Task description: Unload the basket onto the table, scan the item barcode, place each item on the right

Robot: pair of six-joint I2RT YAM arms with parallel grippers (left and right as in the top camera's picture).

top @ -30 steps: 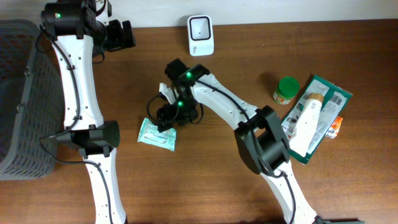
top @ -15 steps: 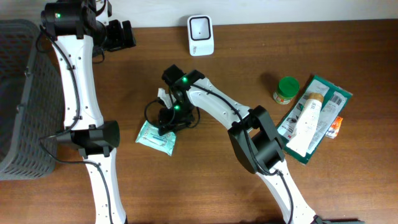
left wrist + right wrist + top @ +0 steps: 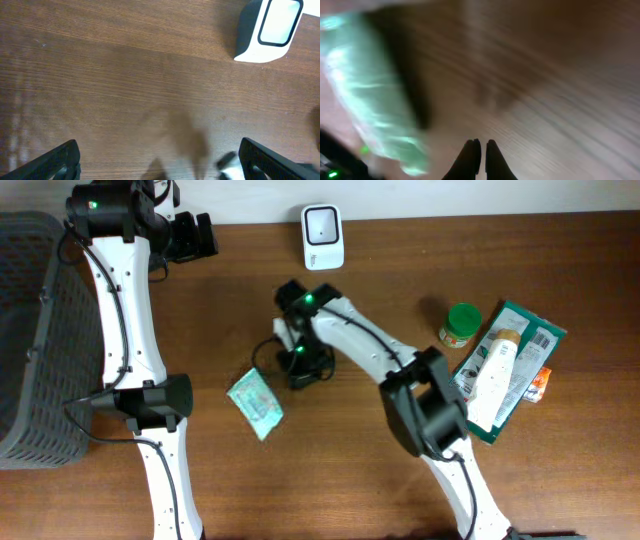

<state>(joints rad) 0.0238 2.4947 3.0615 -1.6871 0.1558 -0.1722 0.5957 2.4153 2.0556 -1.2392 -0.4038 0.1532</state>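
A: Right gripper [image 3: 483, 146] first. Jaws?
B: Pressed together, nothing between them. The wrist view shows bare wood past the tips, with the green packet [image 3: 255, 402] a blur off to one side, not pinched.
A: So closed on nothing. Where does it sit?
B: On the robot's side of the scanner [image 3: 323, 235], roughly straight out from it, low over the tabletop [image 3: 560, 480].
A: And the packet?
B: Flat on the tabletop, farther from the scanner than those jaws and off to the scanner's left. From the jaws it lies left and toward the robot, just beside them. No contact I can see.
A: Long axis?
B: Slanted. The end nearer the scanner points left, the farther end sits more to the right. Can't tell which face carries the barcode.
A: Left gripper [image 3: 195, 235]?
B: Jaws wide apart, holding nothing, level with the scanner and well to its left. Well apart from the packet.
A: So the right arm's nearer.
B: Clearly. My read: item not in hand, scan not begun. The next move likely needs the right jaws parted, shifted left and back over the packet, and turned to close across its short side. Risk: thin, slick-looking film, so the jaws may skid off.
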